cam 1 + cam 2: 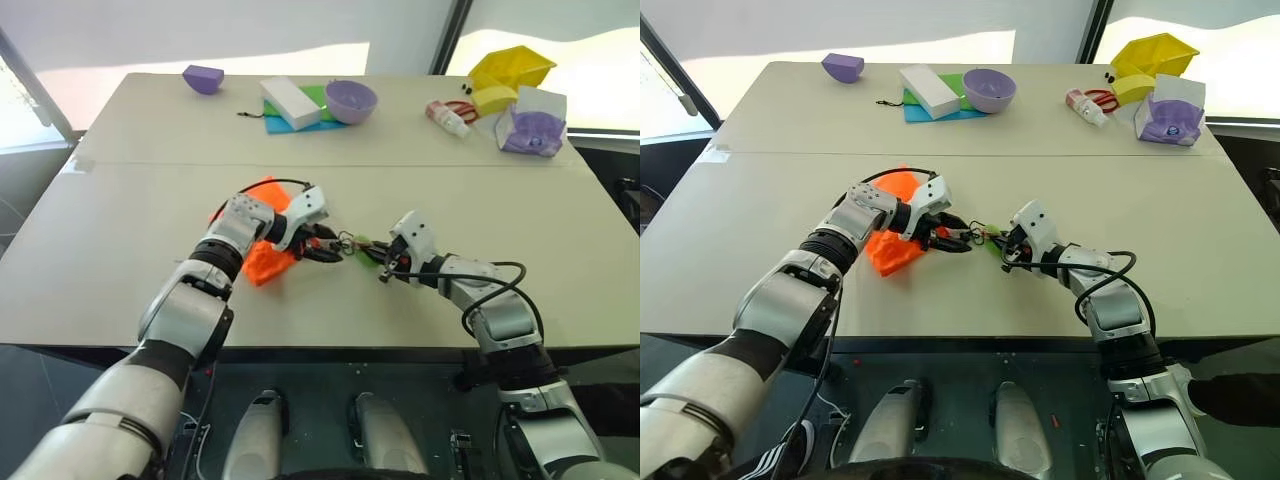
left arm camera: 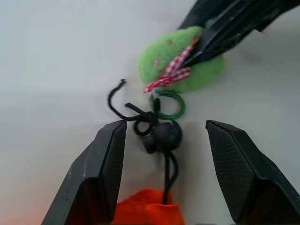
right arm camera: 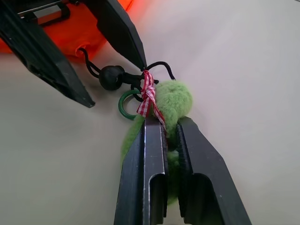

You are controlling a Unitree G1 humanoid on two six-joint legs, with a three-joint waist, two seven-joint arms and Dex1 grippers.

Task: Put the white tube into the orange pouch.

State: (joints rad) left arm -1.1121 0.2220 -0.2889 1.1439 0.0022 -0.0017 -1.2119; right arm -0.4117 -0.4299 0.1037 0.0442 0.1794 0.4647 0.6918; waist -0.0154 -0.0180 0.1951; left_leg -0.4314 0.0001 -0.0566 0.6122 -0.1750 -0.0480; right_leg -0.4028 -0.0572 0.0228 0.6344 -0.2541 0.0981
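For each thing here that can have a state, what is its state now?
left claw: open, its fingers either side of the black cord stopper.
right claw: shut on the green fuzzy charm.
orange pouch: lying on the table, cord drawn out.
purple bowl: upright.

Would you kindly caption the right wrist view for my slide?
Right gripper shut on the green pompom; open left gripper straddles the black cord stopper by the orange pouch.
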